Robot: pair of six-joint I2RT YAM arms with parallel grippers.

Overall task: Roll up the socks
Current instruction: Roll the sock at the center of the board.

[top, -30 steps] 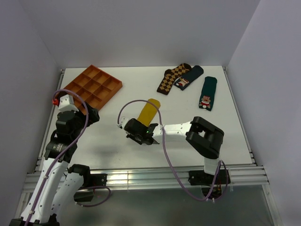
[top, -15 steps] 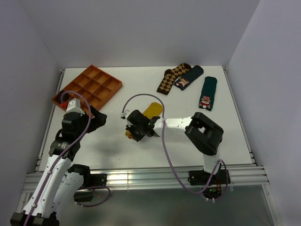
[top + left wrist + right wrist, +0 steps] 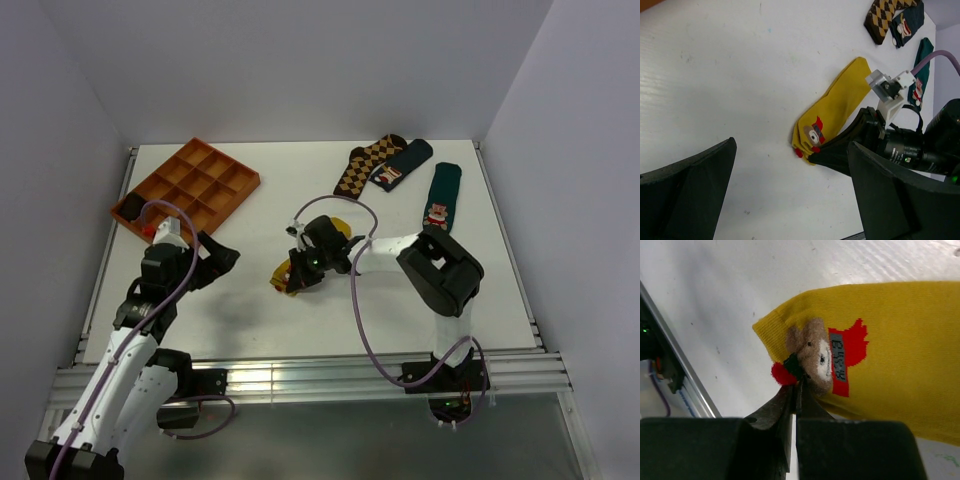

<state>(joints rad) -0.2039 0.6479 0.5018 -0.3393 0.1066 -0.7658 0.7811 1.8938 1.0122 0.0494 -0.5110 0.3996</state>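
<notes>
The mustard-yellow sock (image 3: 283, 273) lies mid-table, its cuff with the red-and-white bear figure toward the near left and its toe (image 3: 341, 225) behind the right wrist. My right gripper (image 3: 296, 277) is shut on the sock's cuff edge. The right wrist view shows the jaws closed (image 3: 797, 380) right at the figure on the yellow sock (image 3: 890, 335). My left gripper (image 3: 222, 258) is open and empty, left of the sock. In the left wrist view the sock (image 3: 840, 97) lies ahead between my wide-open fingers (image 3: 690, 195), with the right gripper (image 3: 840, 152) pinching its cuff.
An orange compartment tray (image 3: 190, 170) stands at the back left. A brown-and-tan argyle sock (image 3: 365, 165) and two dark green socks (image 3: 402, 165) (image 3: 440, 198) lie at the back right. Grey walls close in both sides.
My right wrist has swung right and turned over the sock, now pinching its cuff. My left arm has moved right, toward the sock.
</notes>
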